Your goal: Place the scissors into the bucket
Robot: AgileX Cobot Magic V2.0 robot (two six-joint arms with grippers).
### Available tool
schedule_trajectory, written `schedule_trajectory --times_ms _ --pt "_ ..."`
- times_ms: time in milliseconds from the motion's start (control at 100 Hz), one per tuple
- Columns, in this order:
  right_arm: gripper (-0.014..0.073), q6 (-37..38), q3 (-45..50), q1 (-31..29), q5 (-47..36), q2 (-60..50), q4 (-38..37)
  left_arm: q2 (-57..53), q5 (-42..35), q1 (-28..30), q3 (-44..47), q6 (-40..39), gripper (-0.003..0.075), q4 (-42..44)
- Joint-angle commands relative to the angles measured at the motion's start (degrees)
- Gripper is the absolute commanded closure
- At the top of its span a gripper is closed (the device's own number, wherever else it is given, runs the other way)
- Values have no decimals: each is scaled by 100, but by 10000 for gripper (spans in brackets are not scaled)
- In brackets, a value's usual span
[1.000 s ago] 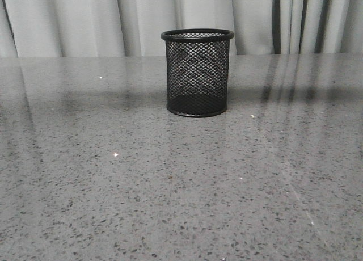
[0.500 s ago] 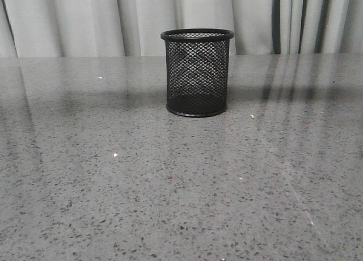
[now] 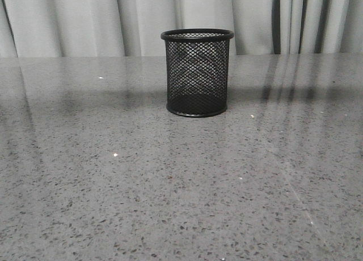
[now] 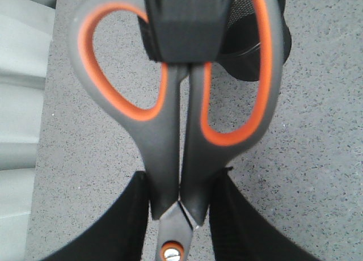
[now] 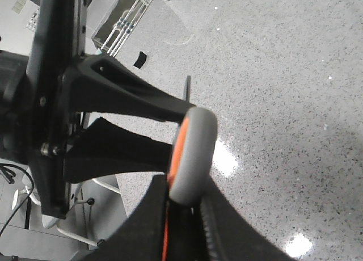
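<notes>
1. Grey speckled stone makes up the table (image 3: 113, 187), with pale curtains (image 3: 85, 22) hanging behind its far edge in the front view.
2. The bucket (image 3: 197, 72), a black wire-mesh cup with a solid rim and base, stands upright on the table, a little right of the middle and toward the back. Through the mesh it looks empty.
3. Neither arm shows in the front view.
4. In the left wrist view, the scissors (image 4: 176, 130) fill the picture: grey handles with orange lining inside the loops, and an orange pivot dot by the fingertips.
5. The left gripper (image 4: 180, 213) is clamped on the scissors just beside the pivot, where the two handles meet, with one black finger (image 4: 127, 227) pressed against each side.
6. A black block, the other arm's gripper, is closed on the handles between the two loops in that same view.
7. In the right wrist view, the right gripper (image 5: 184, 207) pinches a grey handle loop seen edge-on, with orange showing on its inner face. Beyond it, the left arm's black fingers reach in.
8. The scissors are thus held in the air by both grippers, above the table.
</notes>
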Motion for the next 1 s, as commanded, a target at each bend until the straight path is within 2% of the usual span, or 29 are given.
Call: schedule_trajectory --times_ms 0,90,170,330,410,480,670,720,990 --pt "666 -154 -201 -5 -134 -249 194 -263 -139 -39 -199 -24 521 -328" --pt "666 -154 -201 -30 -175 -249 194 -285 -139 -39 -199 -24 403 -328" --pt "666 -154 -246 -104 -175 -249 179 -325 -139 -29 -241 -24 346 -328" --pt "666 -141 -615 -364 35 -249 -30 -473 -154 179 -406 -54 344 -328" --pt "666 145 -878 -518 200 -249 -302 -569 -180 371 -428 -63 344 -328" --pt "666 455 -1183 -648 474 -249 -798 -630 -180 546 -428 -78 344 -328" --pt "666 1411 -2213 -801 1605 -249 -2721 -729 -180 896 -428 -174 344 -341" --pt "666 1696 -2384 -801 1605 -289 -3057 -732 -180 913 -428 -174 344 -360" --pt "666 2013 -2587 -801 1596 -707 -3909 -732 -192 913 -428 -174 344 -456"
